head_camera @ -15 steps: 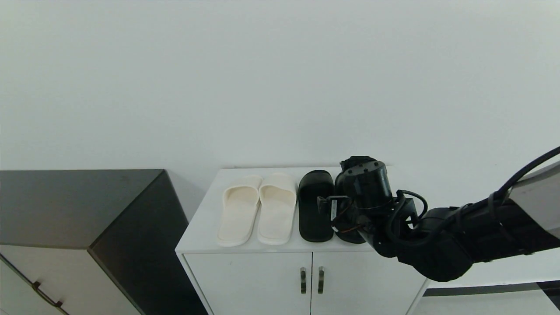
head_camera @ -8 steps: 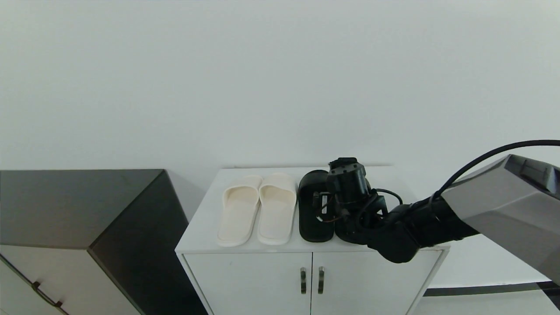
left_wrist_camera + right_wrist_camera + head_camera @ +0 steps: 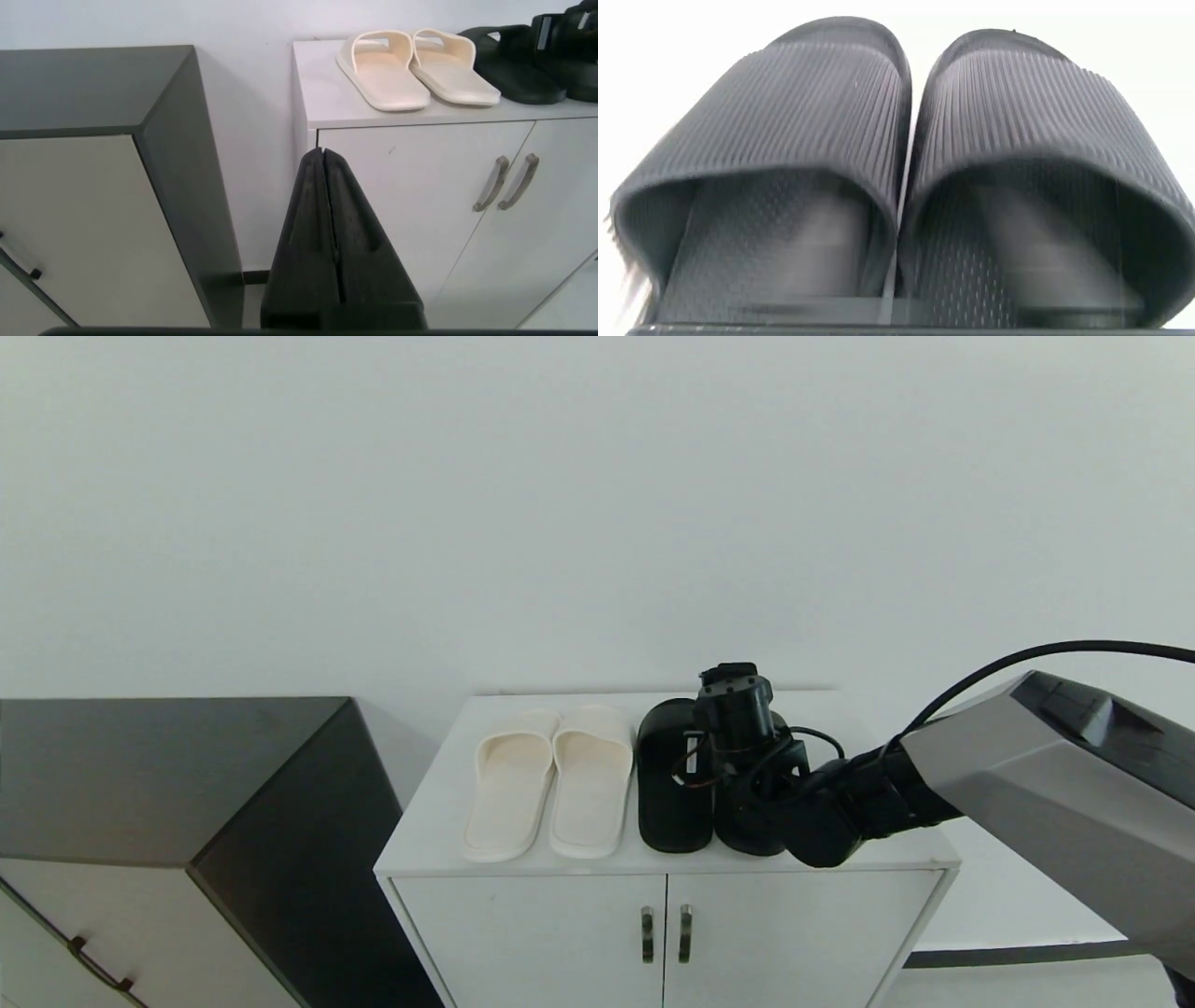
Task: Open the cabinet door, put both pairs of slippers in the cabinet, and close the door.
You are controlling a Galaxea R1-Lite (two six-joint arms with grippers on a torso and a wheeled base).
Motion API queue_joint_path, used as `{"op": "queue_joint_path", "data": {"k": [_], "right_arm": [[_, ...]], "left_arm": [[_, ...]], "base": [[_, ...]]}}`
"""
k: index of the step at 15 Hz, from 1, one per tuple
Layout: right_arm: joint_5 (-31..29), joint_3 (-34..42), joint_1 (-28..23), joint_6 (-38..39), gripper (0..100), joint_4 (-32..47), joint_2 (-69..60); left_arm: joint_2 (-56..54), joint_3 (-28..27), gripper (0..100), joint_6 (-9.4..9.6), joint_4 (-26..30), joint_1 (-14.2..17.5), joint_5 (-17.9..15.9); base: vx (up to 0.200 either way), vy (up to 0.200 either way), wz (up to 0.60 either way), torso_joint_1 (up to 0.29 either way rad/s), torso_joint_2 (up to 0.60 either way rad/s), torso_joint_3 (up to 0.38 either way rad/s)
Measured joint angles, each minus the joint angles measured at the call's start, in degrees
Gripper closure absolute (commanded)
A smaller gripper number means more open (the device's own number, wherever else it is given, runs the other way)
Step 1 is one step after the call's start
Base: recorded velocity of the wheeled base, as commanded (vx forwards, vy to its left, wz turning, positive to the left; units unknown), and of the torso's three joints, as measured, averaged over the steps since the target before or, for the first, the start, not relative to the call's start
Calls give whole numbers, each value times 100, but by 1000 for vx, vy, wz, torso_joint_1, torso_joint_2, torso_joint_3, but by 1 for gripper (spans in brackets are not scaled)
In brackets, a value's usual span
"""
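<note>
White cabinet (image 3: pixel 425 826) is standing against the wall with both of its doors (image 3: pixel 532 938) shut and the two handles (image 3: pixel 646 933) sitting side by side at the middle seam. On its top, the cream slippers (image 3: pixel 588 784) are lying as a pair toward the robot's left. The black slippers (image 3: pixel 672 803) are lying just beside them toward the right, toes pointing to the wall.

Your right gripper (image 3: pixel 724 761) is hanging right at the black pair, and its wrist camera is looking straight into the ribbed straps. This claw is at least partly open, but you cannot tell whether it is moving.

Your left gripper (image 3: pixel 323 163) is clenched on nothing and waiting low in front of the cabinet's left door, well apart from the slippers. A dark grey cupboard (image 3: pixel 140 775) is standing to the left.
</note>
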Motion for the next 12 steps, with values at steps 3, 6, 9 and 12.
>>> {"op": "queue_joint_path", "data": {"k": [3, 6, 9, 12], "right_arm": [[-213, -23, 2, -1, 100, -5, 13], [-226, -12, 46, -9, 100, 17, -63], [-176, 307, 110, -67, 100, 24, -419], [297, 1298, 330, -167, 100, 6, -1318]], "left_arm": [[0, 0, 100, 0, 0, 0, -1], [0, 0, 100, 0, 0, 0, -1], [0, 0, 100, 43, -7, 0, -9], [0, 0, 100, 49, -7, 0, -67]], "base": [[0, 0, 0, 0, 0, 0], [0, 0, 0, 0, 0, 0], [0, 0, 0, 0, 0, 0], [0, 0, 0, 0, 0, 0]]}}
